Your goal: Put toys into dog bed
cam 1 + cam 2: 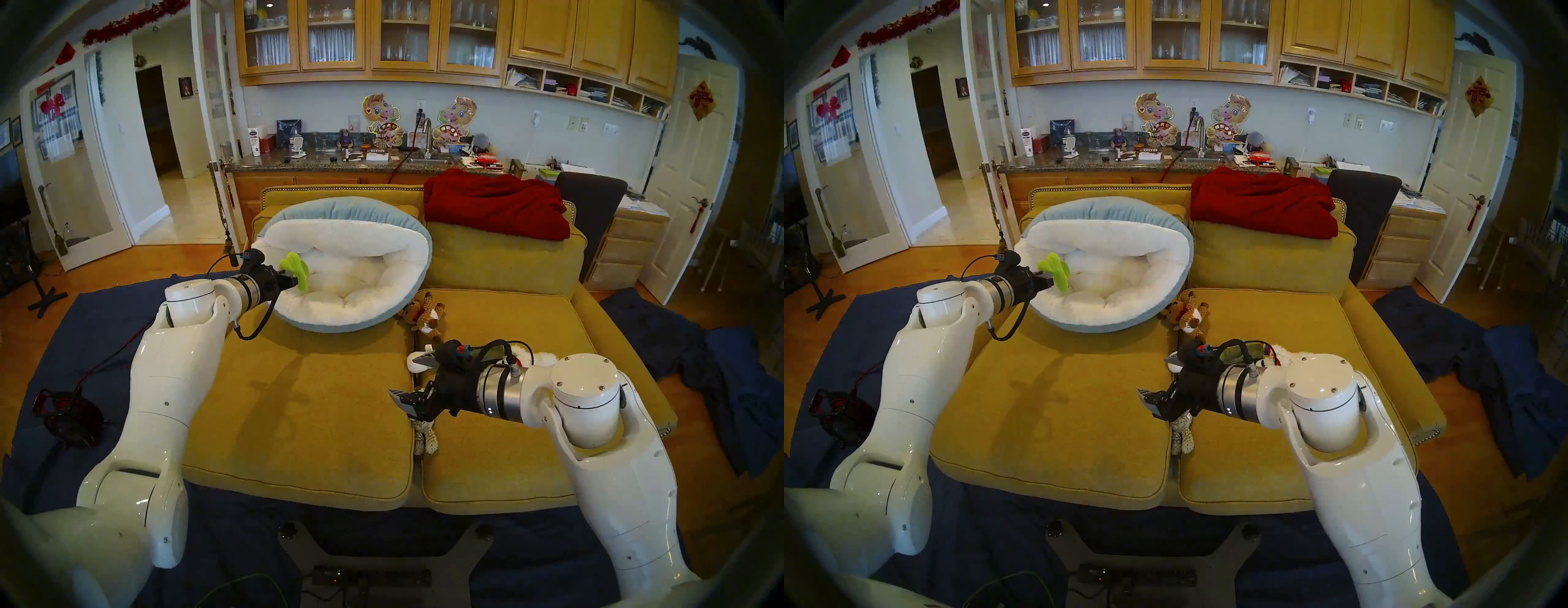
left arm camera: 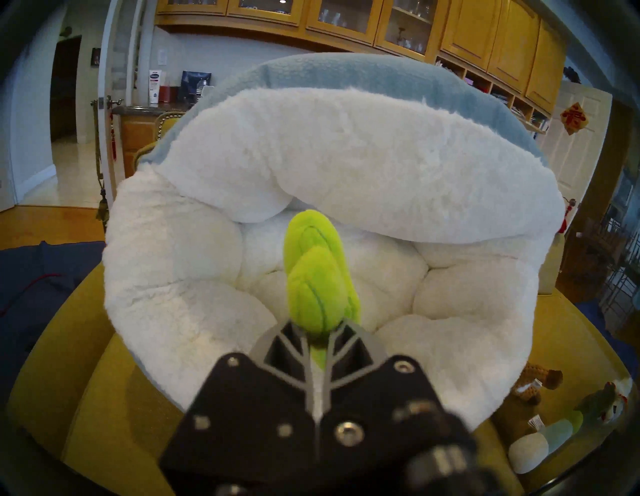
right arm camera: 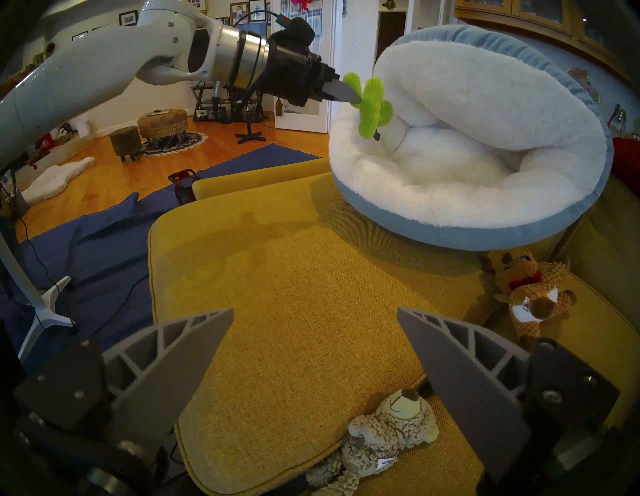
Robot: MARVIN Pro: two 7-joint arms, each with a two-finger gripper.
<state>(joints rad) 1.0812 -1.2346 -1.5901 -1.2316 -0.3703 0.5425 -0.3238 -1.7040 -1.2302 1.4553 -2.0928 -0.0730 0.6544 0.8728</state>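
Green cactus toy (image 1: 294, 271) pinched tight in left gripper (image 1: 292, 279), over dog bed's (image 1: 339, 316) left rim, above fleece. Delivery step. Next: advance inward, release. Right gripper (image 1: 413, 384) spread wide, empty.

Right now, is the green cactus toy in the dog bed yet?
Not yet. The left gripper is shut on the green cactus, holding it above the dog bed.

dog bed (image 1: 407, 263): on sofa (image 1: 339, 403), far left.
cactus (image 1: 296, 271): over bed's left rim.
knitted animal (image 1: 424, 316): right of bed.
blanket (image 1: 496, 201): far right, on sofa back.
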